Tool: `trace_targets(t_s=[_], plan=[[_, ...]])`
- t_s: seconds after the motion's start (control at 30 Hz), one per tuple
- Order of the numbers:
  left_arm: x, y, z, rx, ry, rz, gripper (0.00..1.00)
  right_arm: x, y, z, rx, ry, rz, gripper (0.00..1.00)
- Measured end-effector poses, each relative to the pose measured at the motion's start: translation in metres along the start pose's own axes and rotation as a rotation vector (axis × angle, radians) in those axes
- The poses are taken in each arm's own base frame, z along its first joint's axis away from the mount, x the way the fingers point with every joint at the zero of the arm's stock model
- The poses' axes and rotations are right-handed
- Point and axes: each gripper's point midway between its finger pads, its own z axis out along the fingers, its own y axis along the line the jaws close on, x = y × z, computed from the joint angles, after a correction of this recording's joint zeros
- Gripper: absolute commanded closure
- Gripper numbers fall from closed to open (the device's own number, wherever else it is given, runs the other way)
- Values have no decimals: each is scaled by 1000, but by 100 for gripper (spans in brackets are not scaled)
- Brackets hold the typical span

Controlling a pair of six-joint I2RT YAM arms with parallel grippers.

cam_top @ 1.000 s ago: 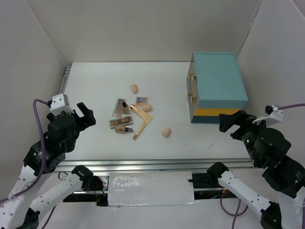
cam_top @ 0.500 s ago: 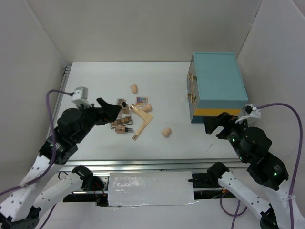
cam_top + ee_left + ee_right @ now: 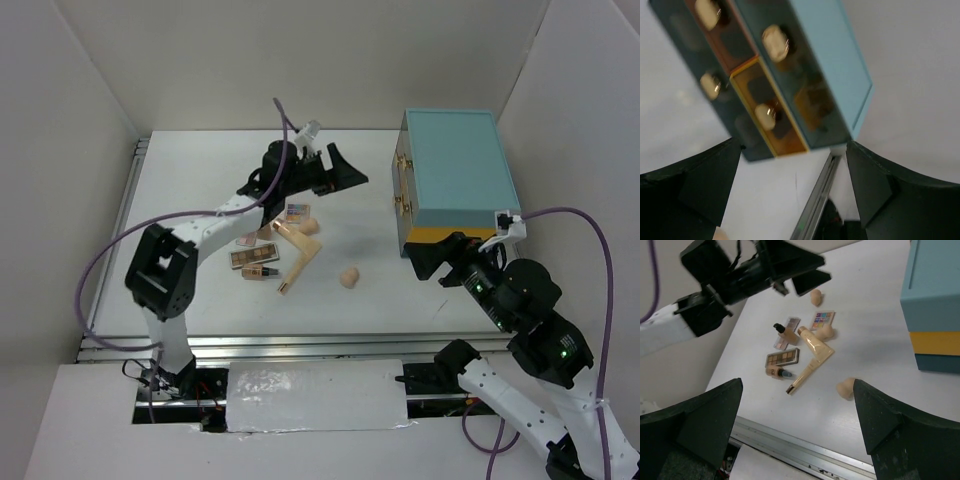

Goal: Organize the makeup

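Your left gripper (image 3: 345,174) has swung out past the makeup (image 3: 252,258) and now faces the teal case (image 3: 460,170), jaws apart, empty. The makeup lies left of the case, behind that nearer claw, its tube (image 3: 300,262) lying diagonally. Your right gripper (image 3: 432,260), advanced to the case's near corner, also gapes empty.

The left gripper (image 3: 349,169) is seen spread open above the worktop (image 3: 360,295), beyond the scattered makeup (image 3: 298,262); the right gripper (image 3: 428,258) is spread open just beside the teal case (image 3: 455,180).
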Motion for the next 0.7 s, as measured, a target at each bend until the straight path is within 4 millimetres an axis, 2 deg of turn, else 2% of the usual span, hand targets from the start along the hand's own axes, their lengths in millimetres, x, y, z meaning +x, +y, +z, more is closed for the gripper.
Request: trace_targets(t_s=[0.17, 0.4, 0.5, 0.6, 0.7], plan=[[-30, -6, 68, 152, -19, -4, 3, -1, 5, -6, -35, -7, 4, 0], [-28, 29, 134, 222, 5, -79, 6, -4, 13, -21, -100, -25, 12, 0], [-27, 41, 151, 245, 1, -114, 6, -6, 15, -26, -117, -36, 14, 0], [-27, 45, 157, 258, -7, -140, 8, -5, 15, -27, -120, -35, 14, 0], [-29, 41, 160, 287, -17, -164, 11, -5, 14, -28, -119, -32, 13, 0]])
